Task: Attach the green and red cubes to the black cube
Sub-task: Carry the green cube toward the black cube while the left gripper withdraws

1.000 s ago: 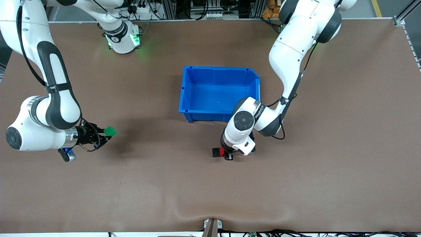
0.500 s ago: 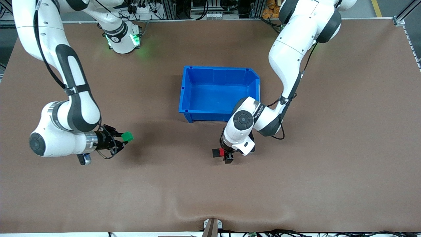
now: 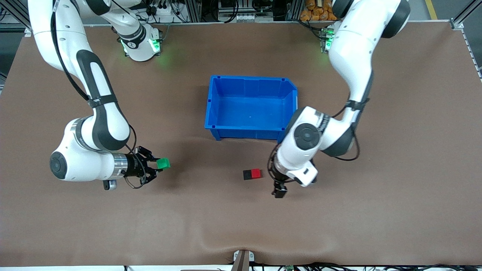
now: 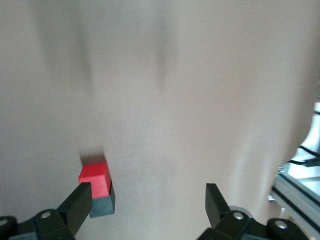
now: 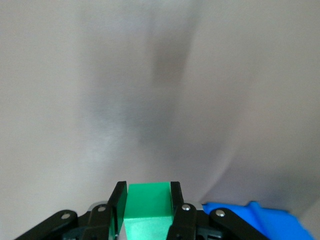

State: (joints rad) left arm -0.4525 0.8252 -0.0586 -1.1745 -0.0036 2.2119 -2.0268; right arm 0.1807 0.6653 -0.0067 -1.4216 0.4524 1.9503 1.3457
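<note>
Well apart from the right gripper [image 3: 155, 165], clamped on the green cube [image 3: 163, 163], sat the joined red cube [image 3: 256, 173] and black cube [image 3: 247, 174]; it should arrive level, square to black's free face. The left gripper [image 3: 279, 192] hung open, empty.

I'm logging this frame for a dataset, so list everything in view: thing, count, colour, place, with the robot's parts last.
red cube: one, red, on the table, touching the black cube, on its left-arm side.
black cube: one, black, on the table, nearer the front camera than the bin.
green cube: one, green, held in the right end effector.
bin: one, blue, mid-table.
table: one, brown.
right end effector: one, black, shut on the green cube, above the table.
left end effector: one, black, open, over the table beside the red cube.
</note>
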